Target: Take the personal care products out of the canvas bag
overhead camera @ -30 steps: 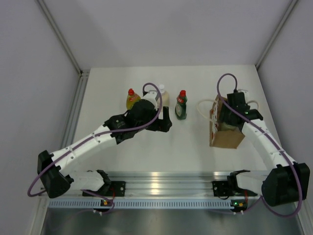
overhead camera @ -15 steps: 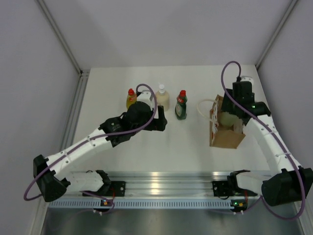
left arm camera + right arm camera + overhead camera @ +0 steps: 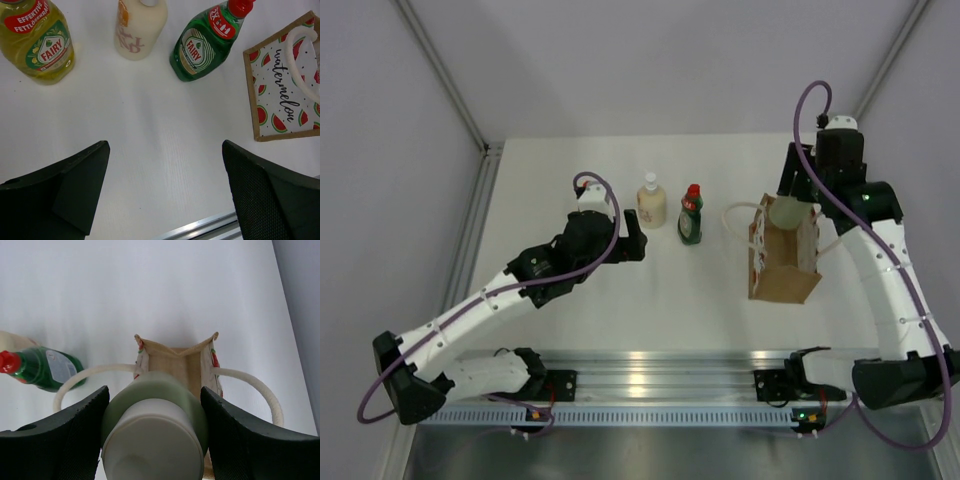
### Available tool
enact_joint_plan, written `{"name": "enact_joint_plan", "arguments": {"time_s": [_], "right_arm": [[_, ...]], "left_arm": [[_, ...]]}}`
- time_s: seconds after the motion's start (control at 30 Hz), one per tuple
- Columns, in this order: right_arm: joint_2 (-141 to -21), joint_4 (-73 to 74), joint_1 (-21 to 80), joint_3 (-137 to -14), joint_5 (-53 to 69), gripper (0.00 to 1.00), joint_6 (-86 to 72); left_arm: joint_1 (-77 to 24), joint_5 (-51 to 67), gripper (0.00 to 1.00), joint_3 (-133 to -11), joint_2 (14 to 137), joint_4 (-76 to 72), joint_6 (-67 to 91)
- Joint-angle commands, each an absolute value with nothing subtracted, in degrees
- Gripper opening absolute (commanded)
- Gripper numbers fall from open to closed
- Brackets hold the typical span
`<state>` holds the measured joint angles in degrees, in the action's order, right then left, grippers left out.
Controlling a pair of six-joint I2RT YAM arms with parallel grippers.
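My right gripper is shut on the pale grey-beige bottle with a white cap, holding it just above the open mouth of the canvas bag. The bag stands upright below the bottle, and its white handles hang out to both sides. Three personal care products stand on the table to the bag's left: a yellow bottle, a cream bottle and a dark green bottle with a red cap. My left gripper is open over bare table, a little in front of them.
The bag's watermelon-printed side panel faces the left wrist camera. White walls enclose the table on the left, back and right, and an aluminium rail runs along the near edge. In the top view my left arm hides the yellow bottle.
My right gripper has risen out of the bag with the pale bottle in it. My left arm has moved left along the row of bottles.
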<state>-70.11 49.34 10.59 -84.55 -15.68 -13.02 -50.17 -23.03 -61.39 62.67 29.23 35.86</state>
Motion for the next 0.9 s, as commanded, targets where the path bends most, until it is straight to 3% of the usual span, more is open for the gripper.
{"name": "enact_joint_plan", "arguments": {"time_s": [0.0,0.23,0.47,0.87], "right_arm": [[-70.13,49.03,13.78,-93.24,-13.71,0.0,-12.04],[-73.12,50.36,29.86,-100.01,-16.08,0.0,-13.88],[-79.01,45.28,45.59,-99.14,-19.16,0.0,-16.08],[-89.47,24.63,53.61,-89.49,-15.56,0.0,-14.07]], "left_arm": [[-49.75,-26.19,0.98,-60.91,60.73,29.71,36.65],[-49.48,-29.52,0.98,-61.17,59.15,31.37,36.21],[-49.31,-36.82,0.98,-61.0,55.11,36.03,35.68],[-49.31,-34.81,0.98,-60.12,44.4,42.45,33.93]]}}
